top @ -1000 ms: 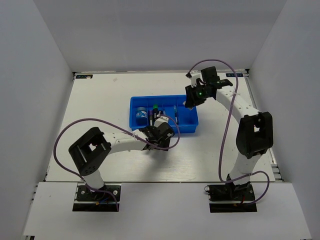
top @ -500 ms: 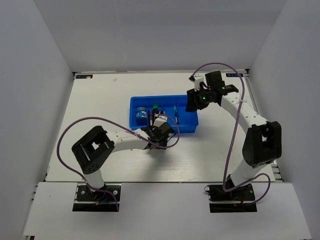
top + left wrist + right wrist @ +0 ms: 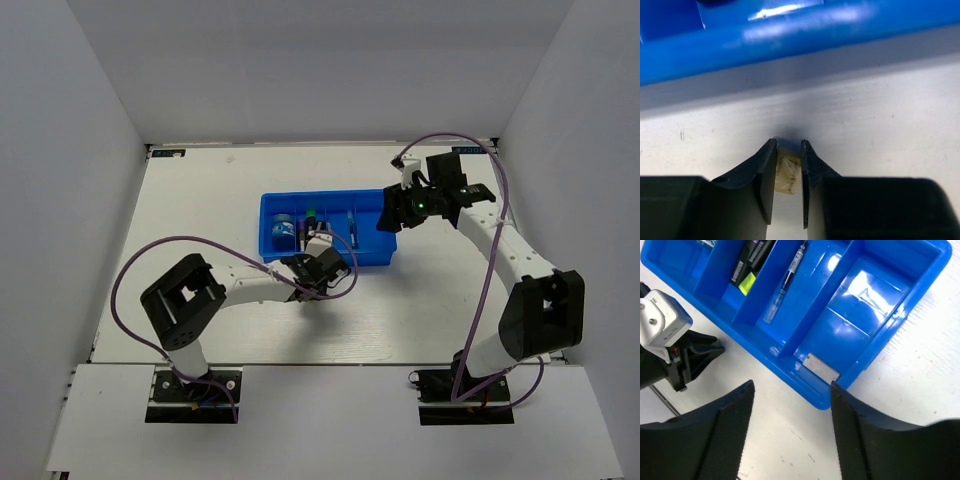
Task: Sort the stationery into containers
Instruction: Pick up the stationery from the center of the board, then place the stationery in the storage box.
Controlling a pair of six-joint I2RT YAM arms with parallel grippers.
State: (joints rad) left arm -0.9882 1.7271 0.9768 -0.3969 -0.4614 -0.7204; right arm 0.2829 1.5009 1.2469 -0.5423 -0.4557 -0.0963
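Top: left claw (image 3: pixel 322 262) is low at the near wall of the tray (image 3: pixel 325 195). Right claw (image 3: pixel 388 214) is over the tray's right end. Blue roll (image 3: pixel 284 230) is in the tray, beyond and left of the left claw.
Left wrist: left claw (image 3: pixel 787 144) is clamped on the tan block (image 3: pixel 788 176), tray wall just ahead.
Right wrist: right claw (image 3: pixel 790 387) is spread wide and empty. Grey block (image 3: pixel 821 368) is in the end compartment just ahead. Pen (image 3: pixel 787 282) and marker (image 3: pixel 752 260) are further ahead-left.
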